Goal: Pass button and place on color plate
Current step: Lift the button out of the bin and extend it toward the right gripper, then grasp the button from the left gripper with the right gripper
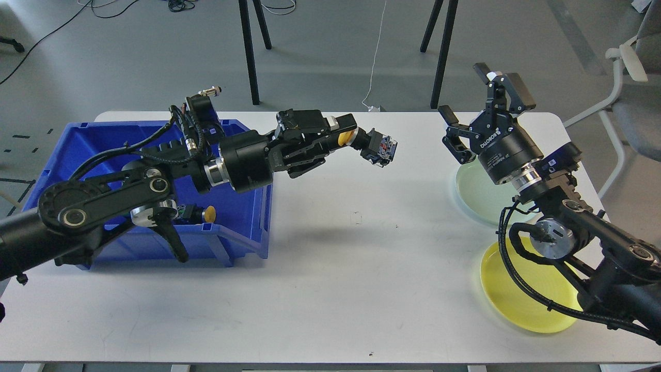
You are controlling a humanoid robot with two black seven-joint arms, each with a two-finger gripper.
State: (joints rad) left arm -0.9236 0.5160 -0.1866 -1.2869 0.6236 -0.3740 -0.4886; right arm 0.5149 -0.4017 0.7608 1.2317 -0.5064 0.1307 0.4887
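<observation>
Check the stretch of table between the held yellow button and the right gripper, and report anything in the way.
Nothing visible blocks it. The left gripper holds the yellow button above bare white table. The right gripper is moving, open, near the green plate, with the yellow plate nearer the front edge.

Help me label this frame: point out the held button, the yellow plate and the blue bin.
yellow button (345, 138), head view, its yellow cap.
yellow plate (503, 294), head view, bare inner surface.
blue bin (261, 217), head view, right wall.
</observation>
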